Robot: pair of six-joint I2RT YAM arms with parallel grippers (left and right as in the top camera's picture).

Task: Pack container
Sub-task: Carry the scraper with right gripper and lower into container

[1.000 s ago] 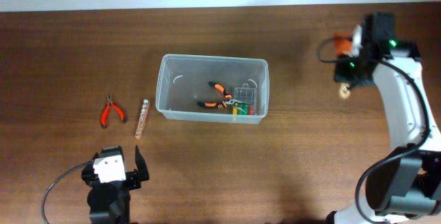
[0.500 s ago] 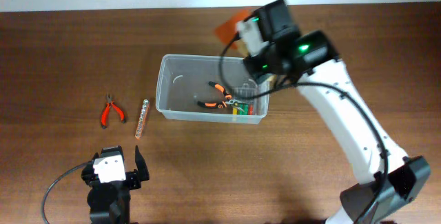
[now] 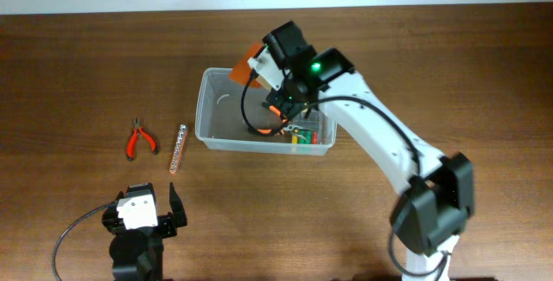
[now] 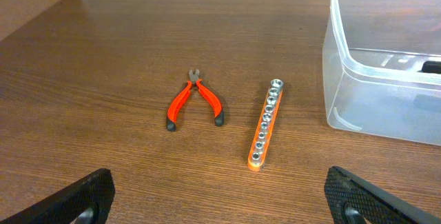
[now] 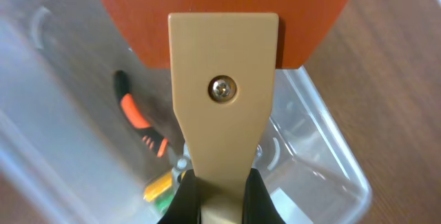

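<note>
So the right gripper [image 5: 220,200] is clamped tight on the tan handle of a scraper [image 5: 224,79] with an orange blade, and it's hanging right over the container [image 3: 201,112]. The container sits mid-table with its long side running left to right. It already has a pair of orange-handled pliers [image 3: 275,117] and a small clear case of bits [image 3: 308,125] in its right half. The bit that matters: the container is straight below the hand. The scraper's long axis points from the gripper toward the far-left corner of the container, so the blade looks like it pokes out over the far rim. If it gets let go like this, I'd guess the blade could catch the rim. I'd want it tipped down or pulled a bit toward the near side first. The left gripper [image 4: 219,176] is wide open with nothing in it, parked well off the container's near-left corner. A second pair of pliers [image 3: 141,137] and a socket rail [image 3: 177,148] lie on the table just left of the container. The left arm is clearly closer to those.
</note>
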